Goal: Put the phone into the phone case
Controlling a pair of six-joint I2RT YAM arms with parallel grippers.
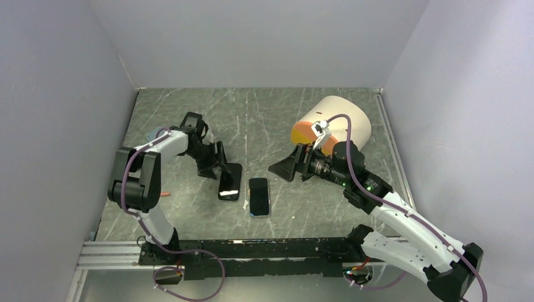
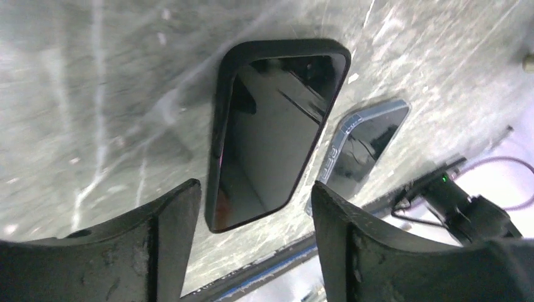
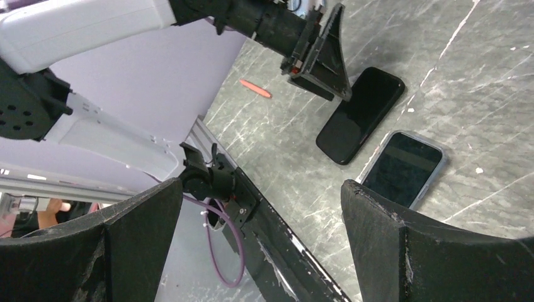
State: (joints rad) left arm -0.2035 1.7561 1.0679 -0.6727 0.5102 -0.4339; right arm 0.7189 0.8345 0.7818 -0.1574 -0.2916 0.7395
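A black glossy slab with a raised rim, which looks like a phone (image 1: 230, 182), lies flat on the table, also in the left wrist view (image 2: 271, 135) and right wrist view (image 3: 360, 115). Just right of it lies another phone (image 1: 259, 196), dark screen up with a blue-grey edge (image 2: 365, 141) (image 3: 404, 168). They lie side by side without touching. My left gripper (image 1: 217, 165) is open and empty, low over the black phone's far end (image 2: 255, 192). My right gripper (image 1: 286, 167) is open and empty, above the table right of the other phone (image 3: 263, 187).
A large white cylinder with an orange end (image 1: 334, 126) lies behind the right arm. A small orange-red stick (image 1: 165, 194) lies near the left arm's base, also in the right wrist view (image 3: 255, 89). Grey walls close in three sides. A black rail (image 1: 252, 248) runs along the near edge.
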